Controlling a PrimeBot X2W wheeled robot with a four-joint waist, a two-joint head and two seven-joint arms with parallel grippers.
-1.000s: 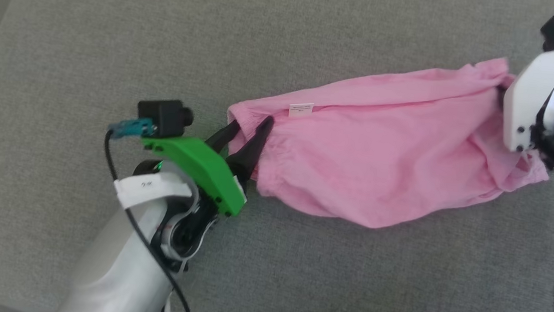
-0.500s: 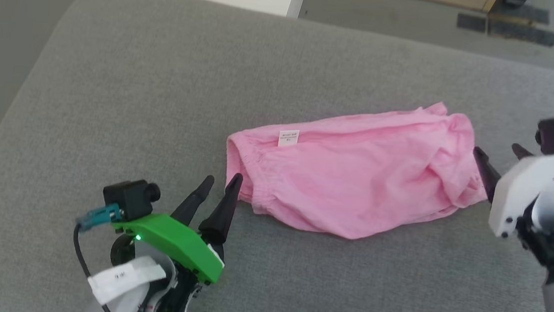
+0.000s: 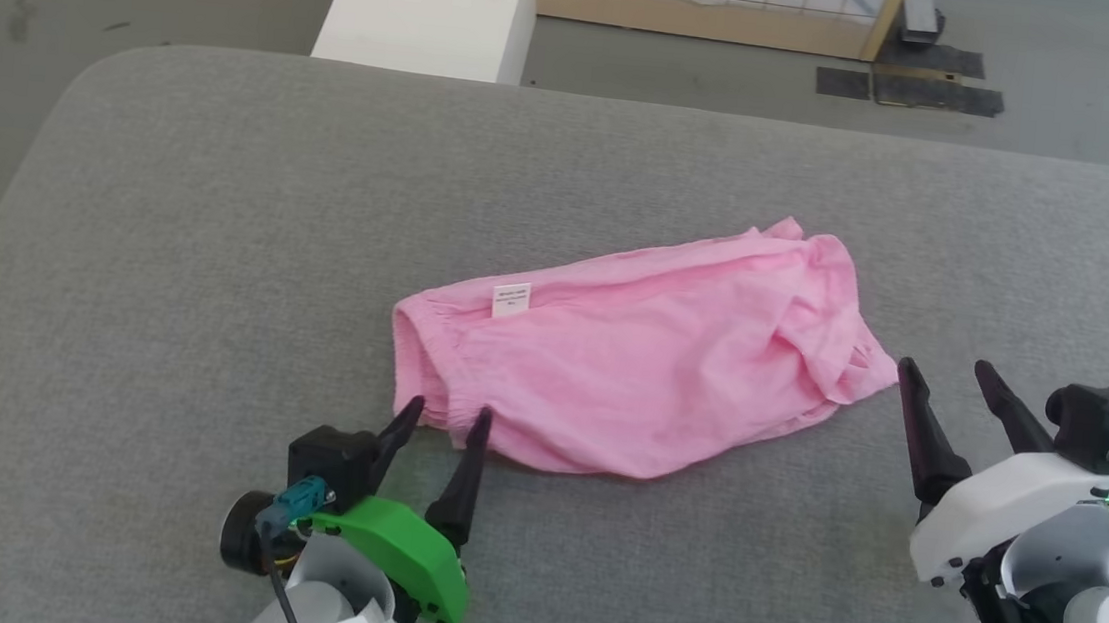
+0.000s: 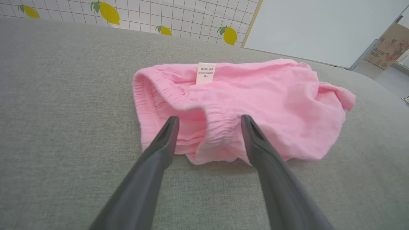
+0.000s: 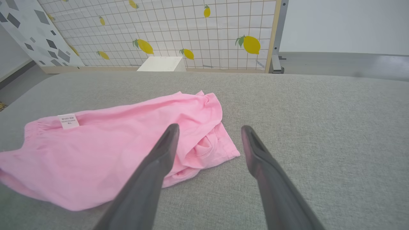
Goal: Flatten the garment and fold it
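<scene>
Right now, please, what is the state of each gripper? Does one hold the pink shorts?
Left gripper: open, holding nothing, tips at the waistband end of the garment.
Right gripper: open, holding nothing, beside the other end of the garment.

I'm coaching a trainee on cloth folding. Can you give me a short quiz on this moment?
1. True or false: the right gripper is clamped on the shorts.
2. The white label sits at: A) the waistband end, B) the leg end, C) the grey cushion.
3. Fill in: the left gripper has its jaws ___.
Key: 1 false; 2 A; 3 open.
</scene>
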